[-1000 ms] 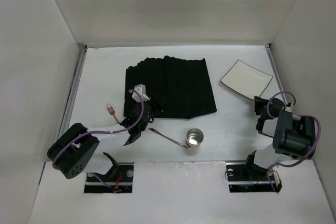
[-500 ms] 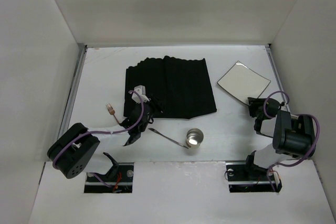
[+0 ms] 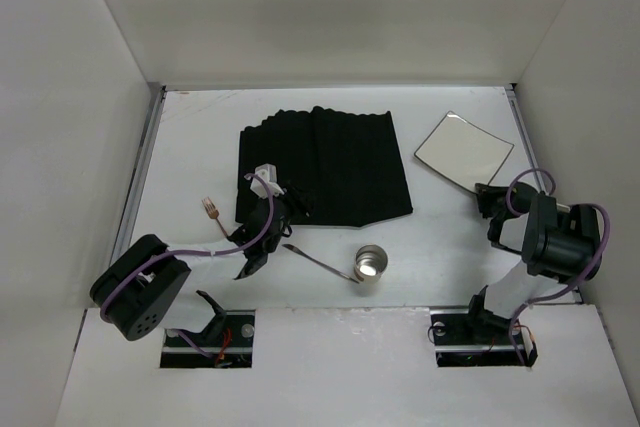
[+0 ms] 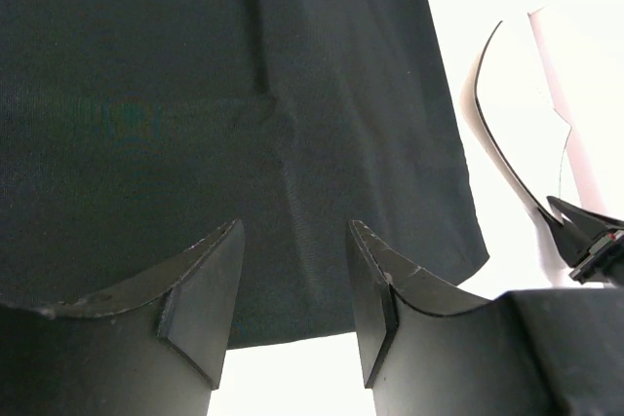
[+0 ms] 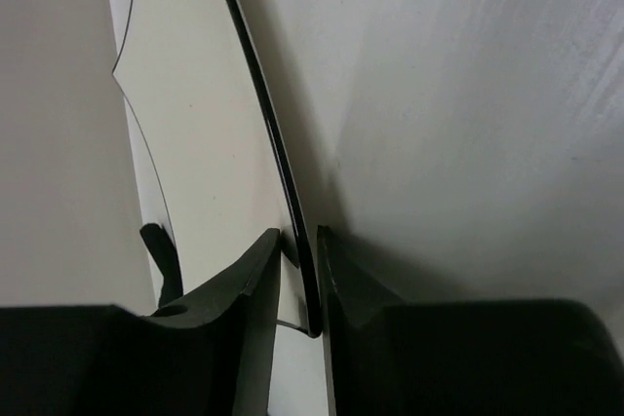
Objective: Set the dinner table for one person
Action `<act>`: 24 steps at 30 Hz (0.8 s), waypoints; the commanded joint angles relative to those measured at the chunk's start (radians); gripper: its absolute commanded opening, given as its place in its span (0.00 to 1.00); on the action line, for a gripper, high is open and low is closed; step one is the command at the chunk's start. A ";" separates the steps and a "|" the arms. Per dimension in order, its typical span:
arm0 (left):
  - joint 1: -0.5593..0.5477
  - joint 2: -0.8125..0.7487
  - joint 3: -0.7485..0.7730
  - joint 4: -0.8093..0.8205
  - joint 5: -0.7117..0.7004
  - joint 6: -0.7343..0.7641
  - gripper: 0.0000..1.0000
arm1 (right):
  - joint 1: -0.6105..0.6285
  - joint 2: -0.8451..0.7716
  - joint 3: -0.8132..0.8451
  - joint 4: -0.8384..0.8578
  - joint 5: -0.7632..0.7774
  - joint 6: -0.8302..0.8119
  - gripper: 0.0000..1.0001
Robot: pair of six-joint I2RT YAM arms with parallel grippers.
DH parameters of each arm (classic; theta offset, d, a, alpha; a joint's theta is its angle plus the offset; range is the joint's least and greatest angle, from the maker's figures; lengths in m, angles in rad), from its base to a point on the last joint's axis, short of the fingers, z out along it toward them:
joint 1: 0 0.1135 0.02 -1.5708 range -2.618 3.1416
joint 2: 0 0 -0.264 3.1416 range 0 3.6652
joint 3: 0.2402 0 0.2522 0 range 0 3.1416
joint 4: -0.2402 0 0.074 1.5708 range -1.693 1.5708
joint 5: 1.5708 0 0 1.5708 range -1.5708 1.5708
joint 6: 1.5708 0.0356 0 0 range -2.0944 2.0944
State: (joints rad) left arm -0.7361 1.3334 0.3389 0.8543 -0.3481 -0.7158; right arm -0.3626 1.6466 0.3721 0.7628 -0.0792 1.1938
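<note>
The white dinner table [image 3: 190,137] carries a black placemat [image 3: 322,165] at its middle. My right gripper [image 3: 487,197] is shut on the near rim of the square white plate [image 3: 463,149] and holds it tilted off the table at the right. In the right wrist view the plate's dark rim [image 5: 255,114] runs between the jaws of the gripper [image 5: 300,250]. My left gripper [image 3: 285,199] is open and empty over the placemat's near left edge. In the left wrist view the gripper [image 4: 292,241] frames the placemat [image 4: 214,114], with the plate [image 4: 526,104] at the right.
A fork [image 3: 211,209] lies left of the placemat. A spoon [image 3: 318,261] and a metal cup [image 3: 371,265] sit near the front, between the arms. Grey rails run along the table's sides [image 3: 140,177]. White walls enclose the table.
My right gripper has lifted and carried the plate slightly left and away from the table's right edge. The left arm has not moved.
</note>
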 commanded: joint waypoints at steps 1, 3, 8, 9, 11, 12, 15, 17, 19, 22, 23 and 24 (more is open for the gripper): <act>0.002 -0.016 -0.008 0.074 -0.012 0.006 0.44 | -0.012 0.028 0.001 -0.060 0.018 -0.020 0.19; 0.002 -0.016 -0.008 0.074 -0.012 0.007 0.44 | -0.008 0.012 -0.018 -0.028 0.013 -0.022 0.09; 0.004 -0.019 -0.009 0.074 -0.015 0.012 0.44 | 0.009 -0.105 -0.110 0.133 0.058 -0.031 0.04; 0.005 -0.019 -0.009 0.074 -0.015 0.012 0.44 | 0.017 -0.134 -0.117 0.144 0.062 -0.033 0.04; 0.008 -0.019 -0.008 0.074 -0.015 0.013 0.44 | 0.023 -0.197 -0.122 0.158 0.056 -0.036 0.03; 0.010 -0.020 -0.008 0.074 -0.017 0.015 0.44 | 0.023 -0.230 -0.121 0.159 0.049 -0.031 0.03; 0.019 -0.028 -0.008 0.069 -0.022 0.016 0.44 | 0.027 -0.327 -0.088 0.152 0.013 -0.010 0.02; 0.022 -0.030 -0.008 0.069 -0.022 0.016 0.44 | 0.027 -0.379 -0.064 0.153 -0.008 0.021 0.02; 0.025 -0.028 -0.008 0.069 -0.022 0.018 0.44 | 0.027 -0.419 -0.036 0.161 -0.042 0.042 0.02; 0.033 -0.031 -0.008 0.069 -0.022 0.018 0.44 | 0.040 -0.471 -0.009 0.176 -0.071 0.069 0.02; 0.036 -0.033 -0.008 0.066 -0.022 0.018 0.44 | 0.050 -0.488 -0.003 0.188 -0.080 0.072 0.02; 0.040 -0.034 -0.008 0.066 -0.022 0.018 0.44 | 0.066 -0.507 0.007 0.200 -0.088 0.069 0.02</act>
State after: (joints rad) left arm -0.7086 1.3315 0.3367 0.8566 -0.3500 -0.7143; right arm -0.3313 1.2327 0.2657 0.6804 -0.0906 1.1908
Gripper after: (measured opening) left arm 0.437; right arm 0.105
